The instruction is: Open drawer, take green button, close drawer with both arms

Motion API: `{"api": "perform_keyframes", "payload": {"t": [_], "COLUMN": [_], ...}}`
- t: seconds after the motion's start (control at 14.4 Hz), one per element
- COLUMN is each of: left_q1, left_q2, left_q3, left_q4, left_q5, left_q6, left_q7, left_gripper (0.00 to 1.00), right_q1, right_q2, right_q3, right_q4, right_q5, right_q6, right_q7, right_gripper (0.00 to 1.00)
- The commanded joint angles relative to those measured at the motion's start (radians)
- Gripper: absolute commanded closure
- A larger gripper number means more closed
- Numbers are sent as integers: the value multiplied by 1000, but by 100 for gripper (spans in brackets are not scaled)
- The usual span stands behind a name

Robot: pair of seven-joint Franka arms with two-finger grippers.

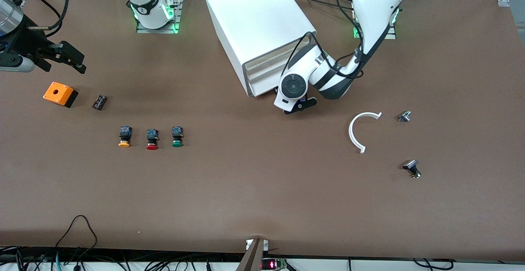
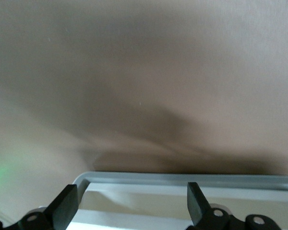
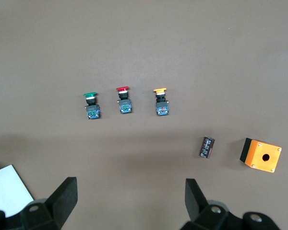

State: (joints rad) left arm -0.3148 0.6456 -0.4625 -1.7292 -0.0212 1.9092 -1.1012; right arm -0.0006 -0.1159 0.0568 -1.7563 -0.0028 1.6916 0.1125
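The white cabinet [image 1: 256, 21] stands between the arm bases, its stacked cream drawer fronts [image 1: 262, 76] facing the front camera. My left gripper [image 1: 296, 106] is open right at the low end of those fronts. In the left wrist view its fingers [image 2: 66, 207] stand apart over a cream drawer front [image 2: 149, 203] inside the grey frame, holding nothing. The green button [image 1: 177, 136] lies on the table beside the red button [image 1: 152, 139] and the yellow button [image 1: 124, 136]. My right gripper [image 1: 67, 58] is open in the air at the right arm's end. Its wrist view shows the green button [image 3: 91, 105] well clear of its gripper [image 3: 129, 201].
An orange box [image 1: 60, 94] and a small black cylinder [image 1: 99, 102] lie below the right gripper. A white curved strip [image 1: 361, 129] and two small metal parts [image 1: 404, 116] [image 1: 412, 168] lie toward the left arm's end.
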Motion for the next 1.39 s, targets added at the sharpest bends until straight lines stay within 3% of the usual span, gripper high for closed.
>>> {"api": "perform_keyframes", "payload": {"t": [0.0,0.63,0.9,1.04,1.18,1.32], "left_q1": [-4,8,87,160,187,204], "left_q2": [-35,-35,-84,-125,-138,-139], "left_q3": [-21,-35,-19,-24,-19,-24], "left_q4": [-29,-13,19,23,68,188], "left_q5": [3,-25,-8,70,114,174], "left_q6": [-18,-81,-107,-110,-140,-256], "left_q7": [-22,0,58,144,149,164], "left_gripper": [0,0,0,0,0,0], "right_q1": [-12,-9,-10,-10,-10,-10], "right_q2": [-19,-2,-2,-2,-1,4], "right_q3": [18,43,41,41,41,40], "right_q4": [-12,35,37,46,58,60], "right_q5": [-8,-8,-9,-9,-8,-8], "right_q6": [-10,-10,-10,-12,-26,-27], "right_q7": [-8,-4,-10,-17,-11,-16], "right_gripper": [1,1,1,1,1,1]}}
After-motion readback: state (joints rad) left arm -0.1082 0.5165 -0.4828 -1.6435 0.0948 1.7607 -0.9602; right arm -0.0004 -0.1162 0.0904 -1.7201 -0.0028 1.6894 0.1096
